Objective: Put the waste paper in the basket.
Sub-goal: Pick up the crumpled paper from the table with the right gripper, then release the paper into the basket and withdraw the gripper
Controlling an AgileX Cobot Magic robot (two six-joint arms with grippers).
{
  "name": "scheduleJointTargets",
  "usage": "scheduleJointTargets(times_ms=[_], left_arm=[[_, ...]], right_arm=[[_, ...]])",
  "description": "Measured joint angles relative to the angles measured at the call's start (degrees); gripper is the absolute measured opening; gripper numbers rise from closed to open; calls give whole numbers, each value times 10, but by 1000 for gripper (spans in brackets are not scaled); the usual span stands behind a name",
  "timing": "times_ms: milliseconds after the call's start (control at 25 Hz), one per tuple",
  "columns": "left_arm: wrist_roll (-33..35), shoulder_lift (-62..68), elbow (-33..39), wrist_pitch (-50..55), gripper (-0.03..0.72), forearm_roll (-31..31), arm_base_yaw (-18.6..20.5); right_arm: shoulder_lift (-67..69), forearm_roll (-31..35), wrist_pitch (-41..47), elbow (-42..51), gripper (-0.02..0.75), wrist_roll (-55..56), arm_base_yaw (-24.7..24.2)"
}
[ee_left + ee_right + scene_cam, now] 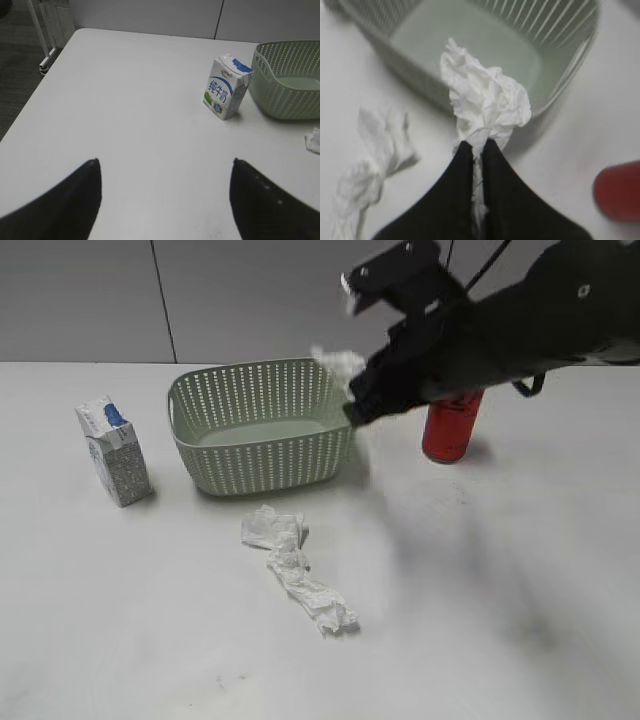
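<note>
A: Status of right gripper (475, 145)?

B: Fingers pressed together on a crumpled white paper scrap (485, 102). The scrap bulges out ahead of the fingertips. In the exterior view the same scrap (340, 362) sits just above the right end of the basket rim.

A: Basket position relative to that gripper?

B: Pale green perforated basket (555, 60) lies directly ahead of and below the fingertips; its near wall is under the held scrap. The basket interior (262, 430) shows only its bare floor.

A: Remaining waste paper?

B: Two scraps on the table (150, 620), to the left of the gripper in the right wrist view: a small wad (272, 529) and a longer twisted piece (312, 590), touching each other, near the basket's front wall but apart from it.

A: Other items?

B: Red can (451, 426) stands to the right of the gripper, beside the basket. Milk carton (226, 86) stands upright just left of the basket.

A: Left gripper (165, 197)?

B: Fingers spread wide apart, nothing between them, above bare table, well apart from the carton.
</note>
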Motion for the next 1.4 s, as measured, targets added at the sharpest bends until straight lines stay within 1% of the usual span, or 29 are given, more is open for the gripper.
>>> scheduleJointTargets(times_ms=[200, 280, 480, 600, 680, 720, 760, 840, 920, 1000, 1040, 1080, 1240, 1360, 1400], left_arm=[[0, 0, 0, 0, 591, 0, 0], [0, 0, 0, 0, 591, 0, 0], [0, 0, 0, 0, 591, 0, 0], [1, 0, 0, 0, 591, 0, 0], [0, 0, 0, 0, 591, 0, 0], [1, 0, 0, 0, 591, 0, 0], [1, 0, 0, 0, 591, 0, 0], [0, 0, 0, 0, 591, 0, 0], [0, 0, 0, 0, 591, 0, 0], [0, 0, 0, 0, 591, 0, 0], [0, 0, 0, 0, 591, 0, 0], [1, 0, 0, 0, 591, 0, 0], [1, 0, 0, 0, 591, 0, 0], [0, 0, 0, 0, 591, 0, 0], [0, 0, 0, 0, 591, 0, 0]], right_arm=[[-16, 33, -156, -32, 6, 0, 6], [-1, 33, -183, -57, 6, 0, 20], [81, 3, -231, -127, 3, 0, 60], [143, -3, -283, -146, 3, 0, 67], [171, -3, -299, -150, 22, 0, 67], [183, -3, -300, -151, 51, 0, 67], [192, -3, -299, -151, 102, 0, 67], [205, -1, -282, -151, 250, 0, 67], [209, 7, -262, -151, 447, 0, 67], [208, 18, -253, -152, 587, 0, 67], [206, 21, -248, -152, 618, 0, 67], [201, 23, -243, -152, 628, 0, 67], [148, 25, -185, -152, 628, 0, 67], [94, 26, -84, -153, 623, 17, 67], [80, 26, -36, -153, 619, 31, 67]])
